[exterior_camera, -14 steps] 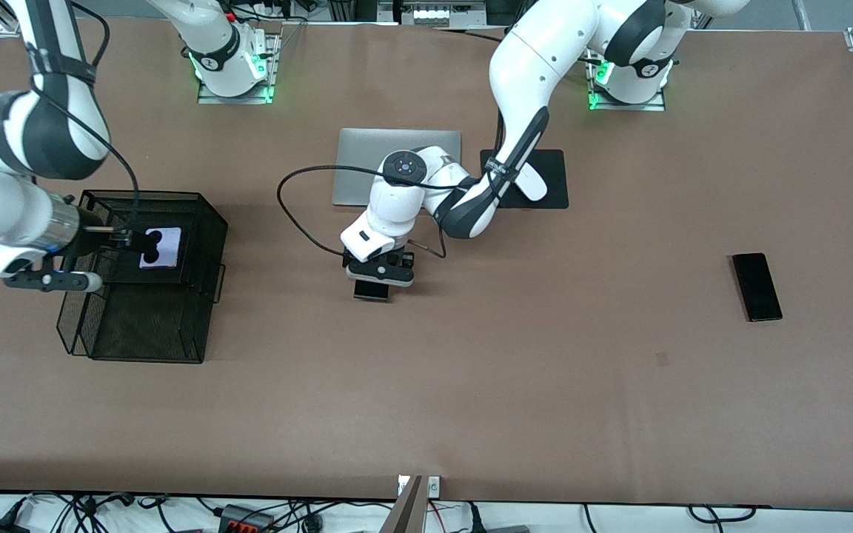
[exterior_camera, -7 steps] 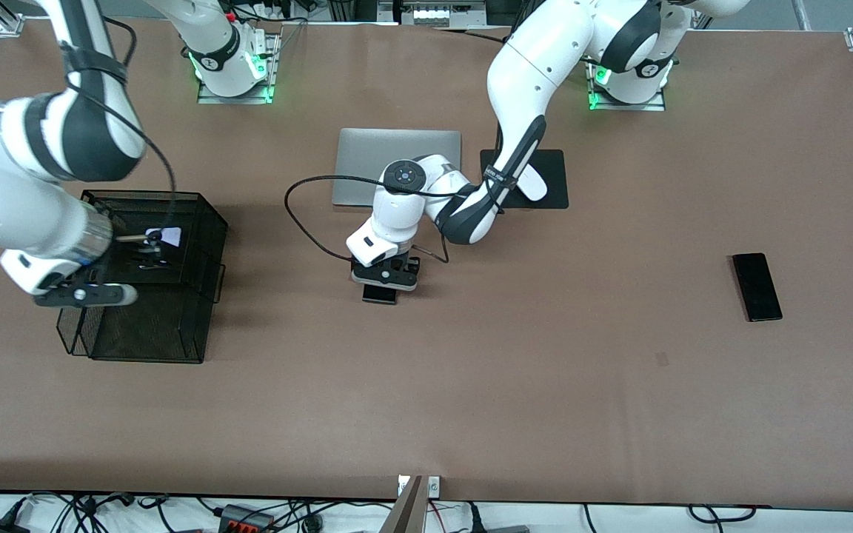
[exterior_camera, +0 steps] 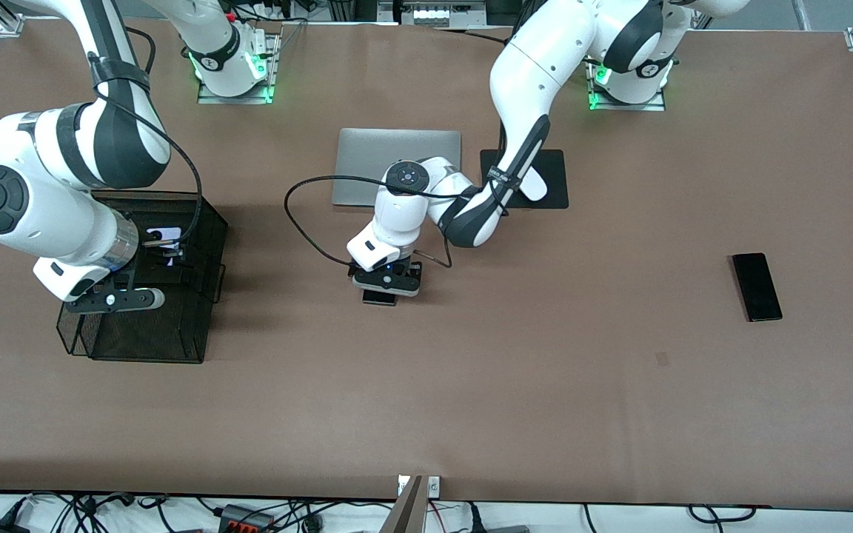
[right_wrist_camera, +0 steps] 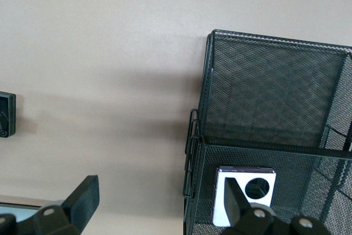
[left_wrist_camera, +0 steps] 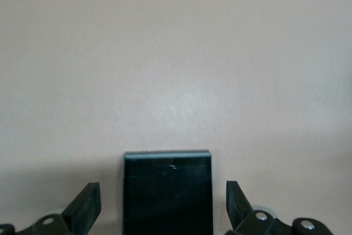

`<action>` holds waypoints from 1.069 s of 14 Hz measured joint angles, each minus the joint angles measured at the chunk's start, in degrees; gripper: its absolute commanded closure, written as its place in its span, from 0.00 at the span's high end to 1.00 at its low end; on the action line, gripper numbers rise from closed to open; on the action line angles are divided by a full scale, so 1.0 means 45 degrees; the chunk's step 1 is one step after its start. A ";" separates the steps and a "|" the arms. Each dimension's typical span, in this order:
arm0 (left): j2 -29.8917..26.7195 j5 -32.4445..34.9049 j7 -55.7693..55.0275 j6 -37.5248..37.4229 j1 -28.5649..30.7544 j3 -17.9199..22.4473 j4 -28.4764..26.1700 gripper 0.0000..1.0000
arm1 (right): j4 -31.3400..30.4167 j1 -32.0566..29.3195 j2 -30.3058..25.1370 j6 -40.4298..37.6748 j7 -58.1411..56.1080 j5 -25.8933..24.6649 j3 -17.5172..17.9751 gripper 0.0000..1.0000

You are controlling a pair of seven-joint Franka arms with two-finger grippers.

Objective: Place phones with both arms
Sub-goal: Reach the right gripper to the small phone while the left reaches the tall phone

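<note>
Left gripper (exterior_camera: 385, 285): jaws wide, holding nothing, straddling the small black phone (left_wrist_camera: 168, 191) flat mid-table, directly beneath. Right gripper (right_wrist_camera: 159, 213): wide, empty, over the mesh basket (exterior_camera: 204, 222) holding the lilac phone (right_wrist_camera: 245, 193). Long black phone (exterior_camera: 757, 286): toward left arm's end, untouched

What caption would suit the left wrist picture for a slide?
Left claw open astride a small black phone lying on the brown table.
</note>
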 measured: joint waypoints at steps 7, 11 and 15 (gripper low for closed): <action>-0.2306 -0.0003 0.2849 -0.3951 0.3648 -0.1208 0.0218 1.00 | 0.0352 0.0887 0.0790 0.1332 0.0003 0.0013 0.0022 1.00; -0.4085 -0.0003 0.4150 -0.7391 0.5456 -0.1800 -0.0218 1.00 | 0.0361 0.1968 0.1818 0.2934 0.0257 0.0600 0.0099 1.00; -0.5552 -0.0003 0.6105 -0.7620 0.6877 -0.1843 -0.2351 1.00 | 0.0948 0.3680 0.3290 0.4314 0.2279 0.0999 0.0157 1.00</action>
